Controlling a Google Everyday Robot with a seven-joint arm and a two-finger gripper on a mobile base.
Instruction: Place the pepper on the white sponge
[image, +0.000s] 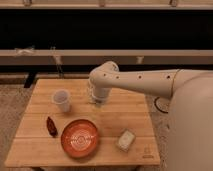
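Note:
The pepper, small, dark red and tapered, lies on the wooden table near its left front, just left of the bowl. The white sponge, an off-white block with rounded corners, rests at the right front, turned slightly askew. My gripper hangs at the end of the white arm over the table's back middle, pointing down. It is far from both the pepper and the sponge. It stands open and I see nothing held in it.
A round orange-red bowl sits at the front between pepper and sponge. A clear plastic cup stands at the back left, beside the gripper. Behind the table runs a dark shelf wall.

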